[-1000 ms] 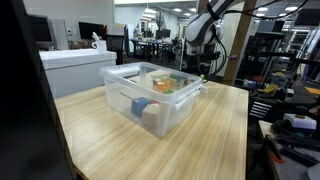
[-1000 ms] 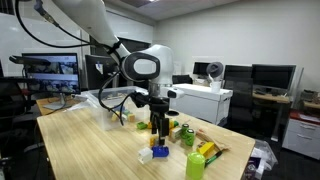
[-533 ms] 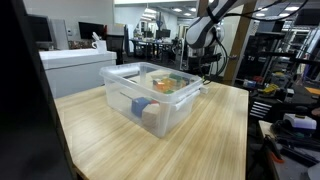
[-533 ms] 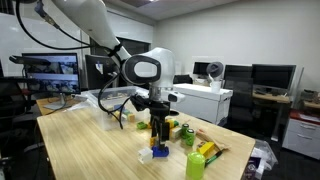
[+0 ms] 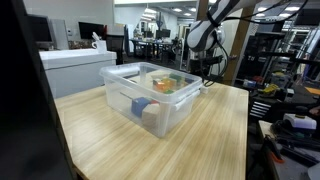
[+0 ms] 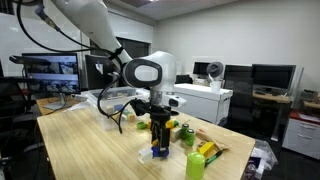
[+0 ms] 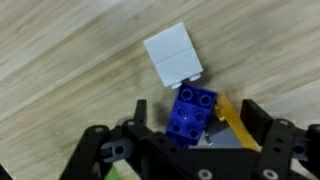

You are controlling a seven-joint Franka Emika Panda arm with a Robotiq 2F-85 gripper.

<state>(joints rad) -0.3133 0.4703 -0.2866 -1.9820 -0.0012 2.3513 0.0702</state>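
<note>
Two blocks lie on the bench [image 7: 60, 60]: the blue block [image 7: 190, 115] sits between the fingers of the open pincer [image 7: 193, 120], unclamped, with the white block [image 7: 173, 55] just beyond it.

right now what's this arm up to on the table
The arm's gripper is low over the wooden table, straddling a blue block with a yellow piece against it. A white block lies just beside it. The jaws look open, not clamped on anything yet. A clear bin sits nearby on the table.
</note>
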